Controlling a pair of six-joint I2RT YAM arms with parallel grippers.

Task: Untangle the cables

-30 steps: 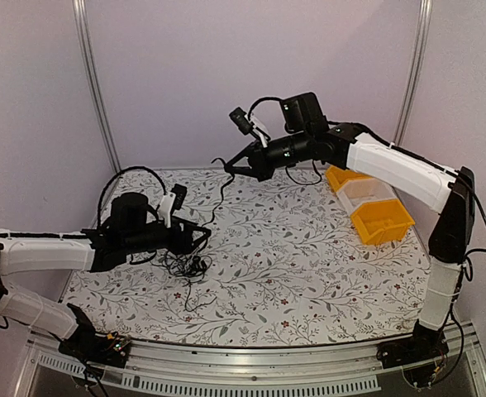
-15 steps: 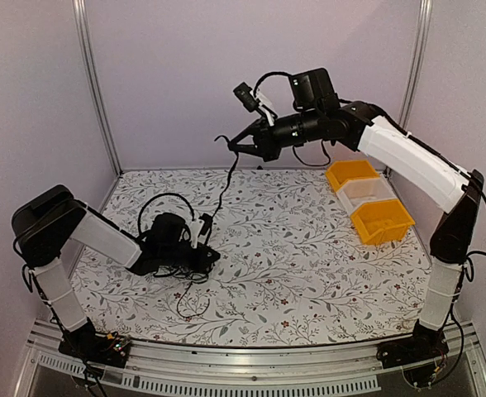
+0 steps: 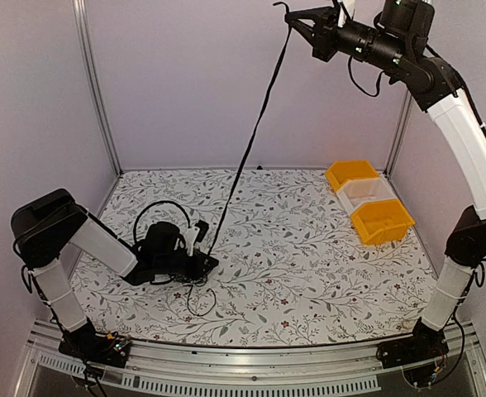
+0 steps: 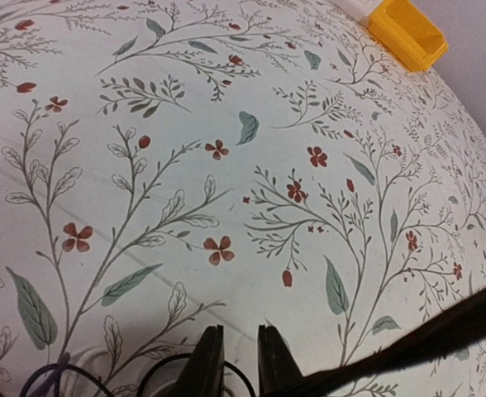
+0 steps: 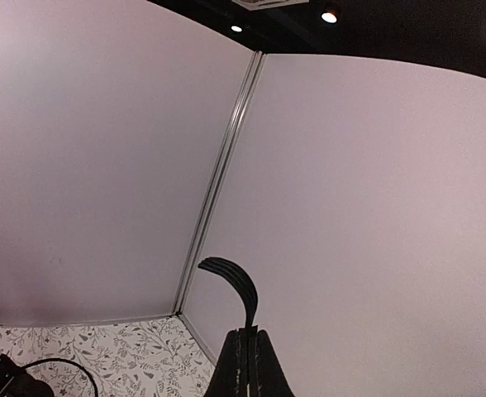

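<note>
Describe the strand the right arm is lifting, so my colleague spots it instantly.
Start at the right gripper, high against the back wall. One black strand slants from it down to the bunch at the left gripper. Only it is taut and airborne.

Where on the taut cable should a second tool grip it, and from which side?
Probably low on the taut cable, just above the left tool, coming from the open right side with jaws across the strand. There it runs straight, lifted off the table.

Thin black cables lie bunched on the floral table, one strand stretched taut diagonally upward.
</note>
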